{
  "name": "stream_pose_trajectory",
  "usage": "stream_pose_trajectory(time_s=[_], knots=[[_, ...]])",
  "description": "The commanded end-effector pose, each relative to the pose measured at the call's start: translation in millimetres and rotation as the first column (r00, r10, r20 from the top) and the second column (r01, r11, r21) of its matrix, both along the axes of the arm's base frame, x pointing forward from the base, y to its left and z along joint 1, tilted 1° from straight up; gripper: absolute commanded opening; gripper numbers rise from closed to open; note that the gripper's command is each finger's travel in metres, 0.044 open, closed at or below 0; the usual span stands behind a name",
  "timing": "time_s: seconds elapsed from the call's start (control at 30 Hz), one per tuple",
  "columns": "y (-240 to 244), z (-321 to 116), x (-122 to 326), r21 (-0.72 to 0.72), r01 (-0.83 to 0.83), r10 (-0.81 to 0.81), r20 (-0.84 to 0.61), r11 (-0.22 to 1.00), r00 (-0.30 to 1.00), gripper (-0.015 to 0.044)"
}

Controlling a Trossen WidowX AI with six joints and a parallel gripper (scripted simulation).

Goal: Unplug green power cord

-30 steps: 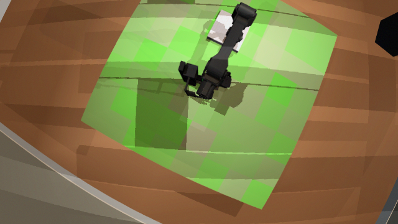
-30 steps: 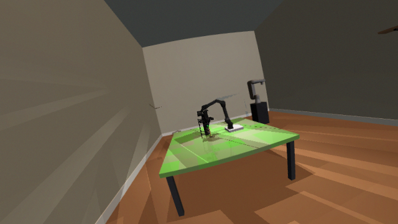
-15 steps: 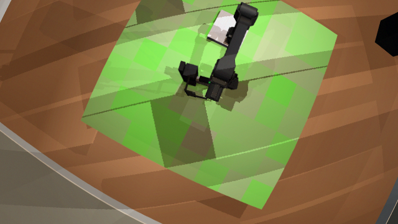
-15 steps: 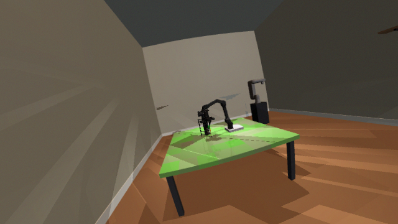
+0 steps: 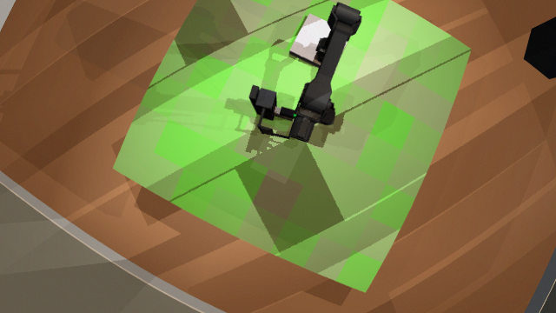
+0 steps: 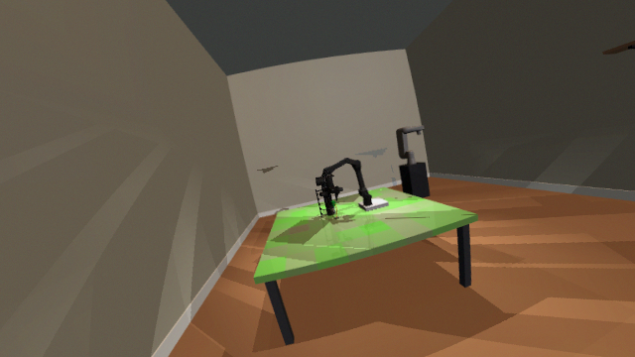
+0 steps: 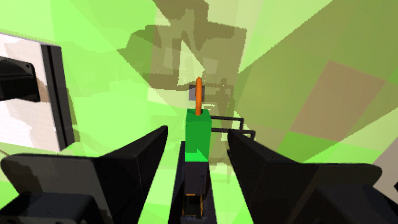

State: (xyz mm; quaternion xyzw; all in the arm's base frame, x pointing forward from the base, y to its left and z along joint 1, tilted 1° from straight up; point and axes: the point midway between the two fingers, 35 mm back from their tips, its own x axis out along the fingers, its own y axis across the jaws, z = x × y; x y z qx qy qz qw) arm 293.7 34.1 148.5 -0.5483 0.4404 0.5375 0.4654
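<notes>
Our gripper point(image 7: 197, 150) apart — fingers clear of the green plug point(image 7: 197, 137) between them — above the table point(image 7: 310, 55).

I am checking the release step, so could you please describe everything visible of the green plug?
In the wrist view the green plug is a plain, matte rectangular block, standing lengthwise between the open gripper, with clear gaps to both fingers. An orange cord runs from its far end. Its near end meets a dark part; whether it is seated there is unclear.
</notes>
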Motion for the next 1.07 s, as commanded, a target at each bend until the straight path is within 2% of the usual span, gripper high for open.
stream_pose_trajectory(time_s=[0.0, 0.07, 0.27, 1.03], knots=[[2, 0, 0, 0.003, -0.006, 0.006, 0.002, 1.0, 1.0, 0.0394], [12, 3, -1, 0.004, -0.006, 0.006, 0.002, 1.0, 1.0, 0.044], [59, 13, -11, 0.009, -0.006, 0.006, 0.001, 1.0, 1.0, 0.044], [59, 13, -11, 0.009, -0.006, 0.006, 0.001, 1.0, 1.0, 0.044]])
